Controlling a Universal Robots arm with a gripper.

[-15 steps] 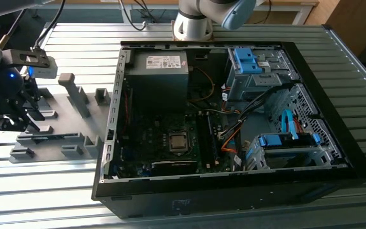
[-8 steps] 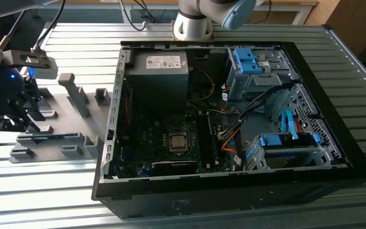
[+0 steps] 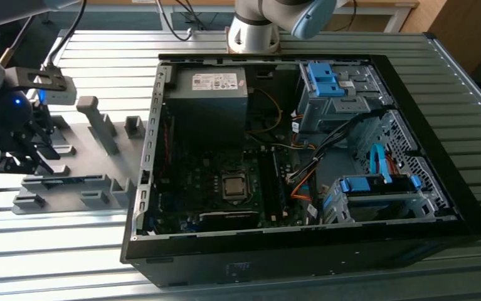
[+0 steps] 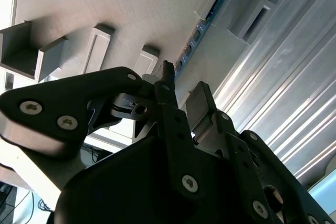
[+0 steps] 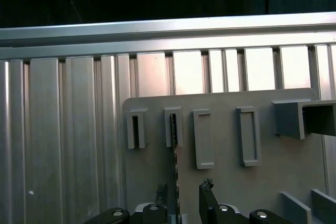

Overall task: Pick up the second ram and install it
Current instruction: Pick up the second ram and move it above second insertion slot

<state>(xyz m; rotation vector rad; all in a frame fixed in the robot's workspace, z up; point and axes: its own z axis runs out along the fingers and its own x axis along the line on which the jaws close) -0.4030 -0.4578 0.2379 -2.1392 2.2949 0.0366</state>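
Observation:
The second ram is a thin blue-green strip standing on edge in the slotted holders of a grey fixture plate, at the exterior view's left. In the first wrist view I see the ram edge-on, running from a holder down between my fingers. My gripper hangs low over the plate. It is open in both wrist views. The strip's near end sits inside the gap, closer to one finger than to the other. Neither pad presses on it.
An open black computer case lies at the exterior view's right, with its motherboard, cables and blue drive cages exposed. Tall grey posts rise from the fixture plate beside my gripper. Everything rests on a slatted aluminium table.

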